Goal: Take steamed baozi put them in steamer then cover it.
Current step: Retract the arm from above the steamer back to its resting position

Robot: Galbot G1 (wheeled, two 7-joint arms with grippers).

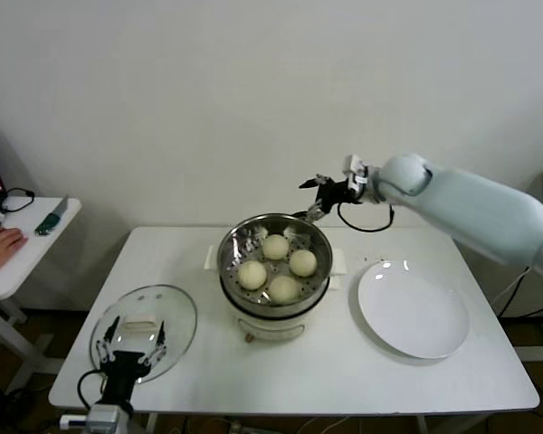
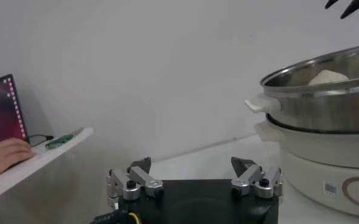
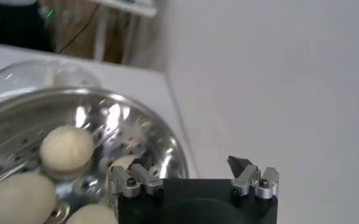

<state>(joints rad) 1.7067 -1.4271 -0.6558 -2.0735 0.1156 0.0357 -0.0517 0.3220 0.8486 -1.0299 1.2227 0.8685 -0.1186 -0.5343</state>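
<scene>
**Ana:** At the centre of the head view, all four baozi (image 1: pixel 278 268) sit inside the steamer (image 1: pixel 319 242), so the filling part looks done. That would explain why the white plate (image 1: pixel 413 310), at centre right on the table (image 1: pixel 344 380), lies bare.

**Ben:** And the cover (image 1: pixel 176 318)?

**Ana:** Flat on the table at lower left, well apart from the steamer, its white handle facing up. My guess is it was parked there to keep the basket open for loading. It is not yet on.

**Ben:** Where are the arms?

**Ana:** The right gripper (image 1: pixel 324 194) hangs above and behind the steamer's far rim, just right of centre, its arm reaching in from the right edge with the wrist bent toward the basket. Its fingers are spread and hold nothing; its wrist view shows the baozi (image 3: pixel 66 148) in the basket below.

**Ben:** The left one?

**Ana:** The left gripper (image 1: pixel 134 353) is low at the lower left, pointing up from the bottom edge, right over the near edge of the cover. Its fingers are also spread and empty. I'd judge it is placed to take the handle next; it is not touching the glass.
</scene>
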